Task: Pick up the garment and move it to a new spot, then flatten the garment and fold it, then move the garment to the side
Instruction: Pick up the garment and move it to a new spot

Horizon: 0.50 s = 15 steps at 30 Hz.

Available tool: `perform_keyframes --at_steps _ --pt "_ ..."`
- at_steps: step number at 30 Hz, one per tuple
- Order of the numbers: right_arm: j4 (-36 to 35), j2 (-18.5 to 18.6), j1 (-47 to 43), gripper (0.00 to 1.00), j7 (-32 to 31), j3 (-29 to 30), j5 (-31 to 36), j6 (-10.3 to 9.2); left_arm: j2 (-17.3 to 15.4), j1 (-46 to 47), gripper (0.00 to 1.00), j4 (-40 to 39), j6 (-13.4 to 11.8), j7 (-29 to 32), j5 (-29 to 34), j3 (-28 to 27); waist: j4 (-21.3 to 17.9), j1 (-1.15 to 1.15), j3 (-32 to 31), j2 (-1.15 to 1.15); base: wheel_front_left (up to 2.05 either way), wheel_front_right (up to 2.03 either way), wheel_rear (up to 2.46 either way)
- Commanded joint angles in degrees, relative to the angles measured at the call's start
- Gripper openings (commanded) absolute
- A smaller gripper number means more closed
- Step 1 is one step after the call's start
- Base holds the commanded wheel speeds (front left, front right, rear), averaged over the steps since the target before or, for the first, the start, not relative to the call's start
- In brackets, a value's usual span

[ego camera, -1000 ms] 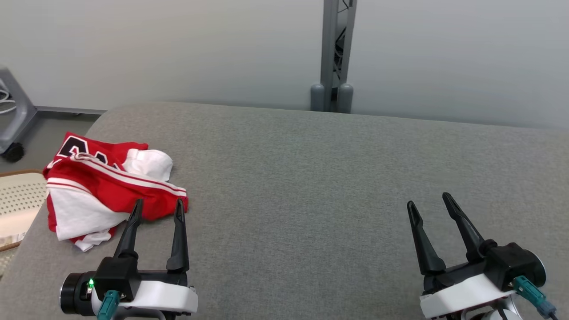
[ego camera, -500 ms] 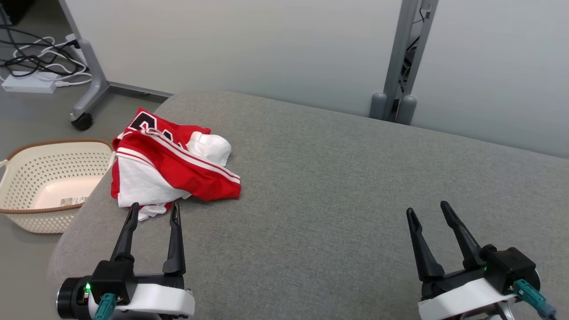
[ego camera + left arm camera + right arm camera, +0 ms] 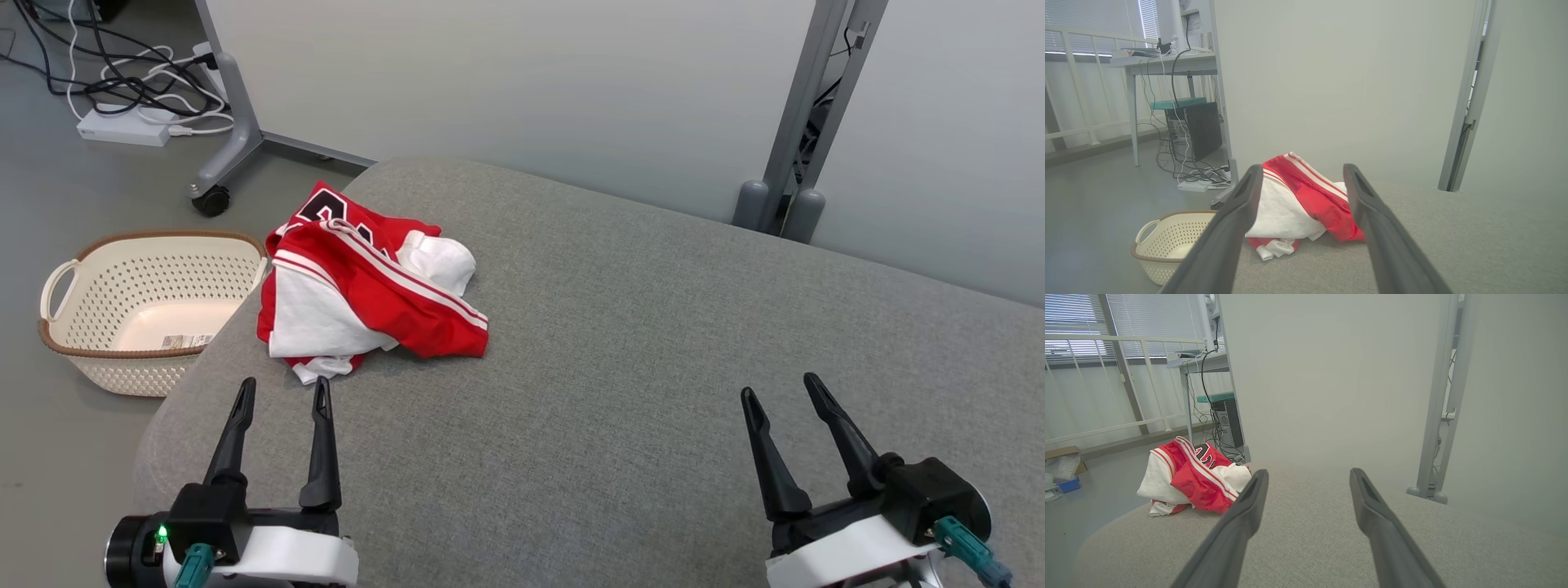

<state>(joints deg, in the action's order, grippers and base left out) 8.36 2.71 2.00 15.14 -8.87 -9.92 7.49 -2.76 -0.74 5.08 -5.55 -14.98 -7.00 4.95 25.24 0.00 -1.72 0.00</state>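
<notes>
Office-like lab, partition wall (image 3: 531, 90), desk (image 3: 1167, 64), floor cables (image 3: 159, 98)

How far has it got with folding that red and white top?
Nothing looks done: the garment lies crumpled at the left edge of the grey cushion, near the basket. In hand: the left fingers, open and empty, point at it just short. Left: pick up, move, flatten, fold, set aside.

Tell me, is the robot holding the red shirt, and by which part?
Nothing is held. The left gripper and right gripper are open, apart from the garment.
</notes>
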Motion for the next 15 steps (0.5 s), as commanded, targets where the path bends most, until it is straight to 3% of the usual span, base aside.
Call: perform_keyframes --at_steps 1,15 --pt "0.0 0.3 -0.1 1.00 0.1 0.1 0.5 0.00 -0.2 0.0 1.00 -0.2 -0.3 -0.2 -0.3 0.0 0.1 0.00 0.3 0.00 0.00 0.00 0.00" --pt "-0.2 0.4 2.7 1.00 0.1 1.4 5.3 0.01 -0.2 6.2 1.00 0.2 0.3 -0.2 -1.2 -0.4 -0.6 0.00 7.8 0.00 0.00 0.00 0.00"
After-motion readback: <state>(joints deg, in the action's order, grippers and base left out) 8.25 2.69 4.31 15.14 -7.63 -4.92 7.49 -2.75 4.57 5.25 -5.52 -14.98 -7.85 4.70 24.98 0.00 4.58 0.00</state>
